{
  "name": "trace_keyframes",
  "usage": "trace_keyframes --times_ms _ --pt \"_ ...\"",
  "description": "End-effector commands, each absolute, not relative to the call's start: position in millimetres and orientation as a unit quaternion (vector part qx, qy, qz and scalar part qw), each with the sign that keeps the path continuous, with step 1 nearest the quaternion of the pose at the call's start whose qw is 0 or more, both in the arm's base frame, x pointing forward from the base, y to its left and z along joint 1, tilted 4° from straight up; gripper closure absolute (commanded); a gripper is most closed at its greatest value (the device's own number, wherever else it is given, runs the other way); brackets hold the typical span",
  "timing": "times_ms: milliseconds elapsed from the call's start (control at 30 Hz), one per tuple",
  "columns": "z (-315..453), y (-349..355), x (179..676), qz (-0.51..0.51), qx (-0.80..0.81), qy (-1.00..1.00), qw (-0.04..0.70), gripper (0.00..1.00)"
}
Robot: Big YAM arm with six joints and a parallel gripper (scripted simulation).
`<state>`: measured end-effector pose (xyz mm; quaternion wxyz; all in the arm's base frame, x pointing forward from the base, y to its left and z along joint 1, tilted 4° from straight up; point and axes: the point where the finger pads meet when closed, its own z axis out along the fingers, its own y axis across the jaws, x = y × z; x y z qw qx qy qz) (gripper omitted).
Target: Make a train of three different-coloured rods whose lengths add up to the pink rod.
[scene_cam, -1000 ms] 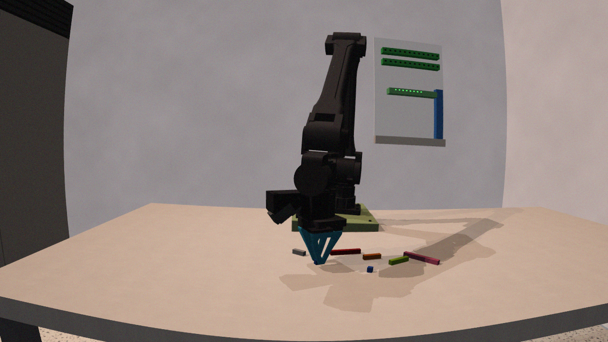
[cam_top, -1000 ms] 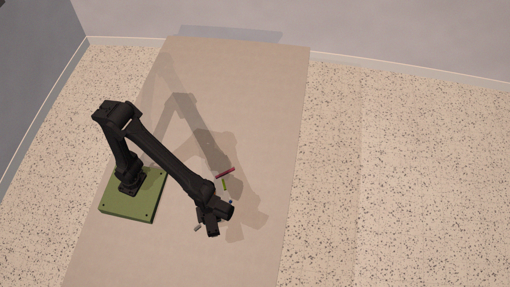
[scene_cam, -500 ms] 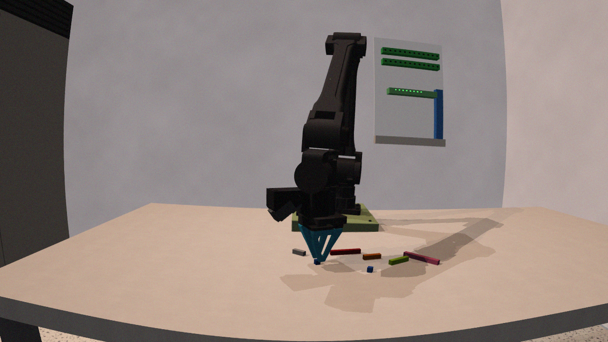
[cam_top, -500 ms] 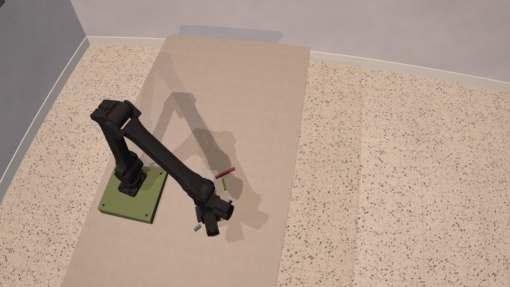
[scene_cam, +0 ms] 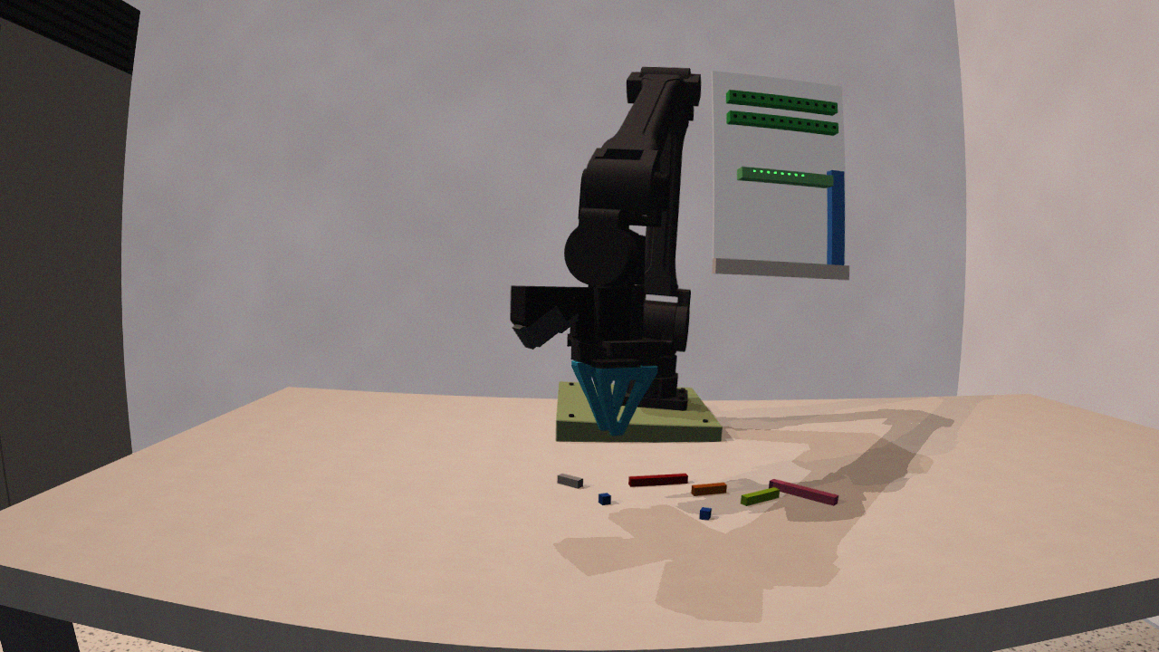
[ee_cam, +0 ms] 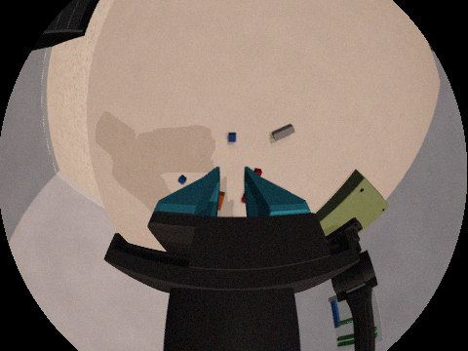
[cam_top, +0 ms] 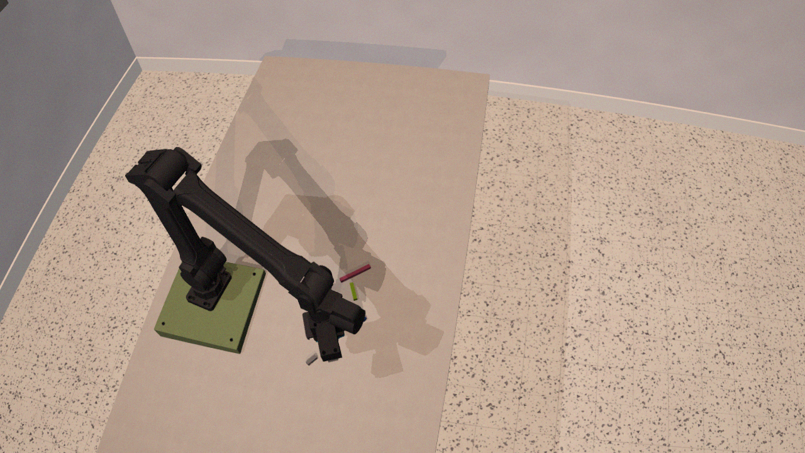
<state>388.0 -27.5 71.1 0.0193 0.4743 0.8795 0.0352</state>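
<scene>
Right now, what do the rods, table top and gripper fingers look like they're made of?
Rods, e.g. the red rod and pink rod: flat solid colour, sharp square edges, matte; painted wood or plastic, can't tell which. Table: uniform beige, no grain, matte, laminate-like. Gripper fingers: teal, faceted, dull sheen, probably moulded plastic.

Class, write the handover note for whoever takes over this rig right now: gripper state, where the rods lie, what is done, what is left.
Gripper: open, empty, raised above the table.
Rods lie flat in a loose row: grey rod, blue rod, red rod, orange rod, second blue rod, lime rod, pink rod.
Done: no train yet; no rods joined end to end.
Left: probably line up a blue, the grey and the lime, away from the others, then let go.
</scene>
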Motion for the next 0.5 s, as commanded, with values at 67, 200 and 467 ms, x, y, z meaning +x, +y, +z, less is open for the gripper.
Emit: trace_keyframes --times_ms 67,200,467 --pt "93 -36 409 0.037 0.475 0.879 0.031 0.77" --pt "113 -34 409 0.044 0.472 0.879 0.046 0.77" --pt "101 -34 408 0.04 0.473 0.879 0.037 0.0"
